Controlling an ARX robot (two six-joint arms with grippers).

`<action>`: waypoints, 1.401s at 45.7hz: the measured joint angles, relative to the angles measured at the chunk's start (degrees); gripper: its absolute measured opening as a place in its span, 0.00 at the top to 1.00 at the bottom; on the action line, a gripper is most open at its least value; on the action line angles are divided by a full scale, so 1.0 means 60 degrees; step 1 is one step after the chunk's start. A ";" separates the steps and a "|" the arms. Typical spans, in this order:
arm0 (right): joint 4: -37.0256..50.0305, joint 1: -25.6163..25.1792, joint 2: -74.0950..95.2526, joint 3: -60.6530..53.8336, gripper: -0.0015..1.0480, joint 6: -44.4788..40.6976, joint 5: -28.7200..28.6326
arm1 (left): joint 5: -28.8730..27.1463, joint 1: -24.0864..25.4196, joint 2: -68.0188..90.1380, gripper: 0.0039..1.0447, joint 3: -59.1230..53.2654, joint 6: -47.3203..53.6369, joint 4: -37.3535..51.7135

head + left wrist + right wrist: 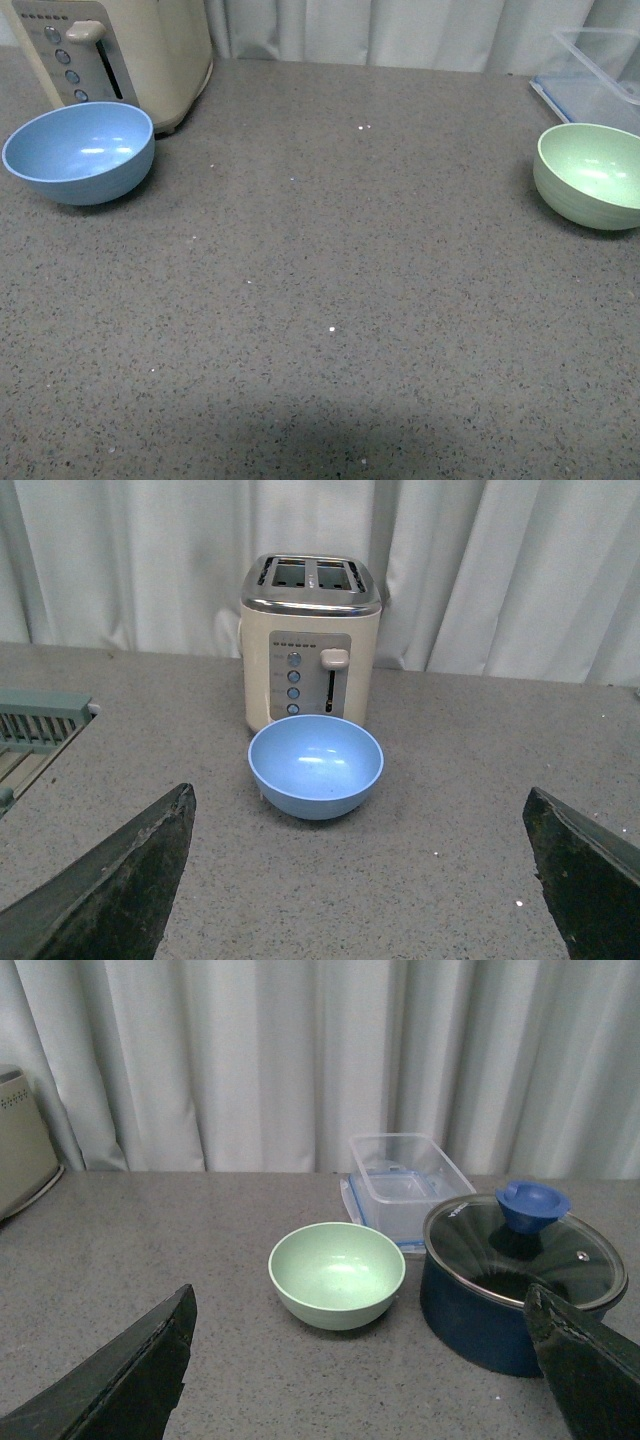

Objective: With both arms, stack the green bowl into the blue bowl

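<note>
The blue bowl (79,152) stands upright and empty at the far left of the grey counter, just in front of a toaster. The pale green bowl (590,175) stands upright and empty at the far right edge. Neither arm shows in the front view. In the left wrist view the blue bowl (315,765) lies ahead of my left gripper (360,815), whose dark fingers (120,880) are spread wide with nothing between them. In the right wrist view the green bowl (337,1274) sits ahead of my open right gripper (360,1305), also holding nothing.
A cream toaster (120,55) stands behind the blue bowl. A clear plastic container (600,75) sits behind the green bowl, and a dark blue pot with a glass lid (520,1285) stands close beside that bowl. A slatted rack (35,730) lies off to one side. White curtains hang behind.
</note>
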 joint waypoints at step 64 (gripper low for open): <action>0.0000 0.0000 0.0000 0.0000 0.09 0.0000 0.0000 | -0.0004 0.0000 0.0000 0.06 0.0000 0.0000 0.0000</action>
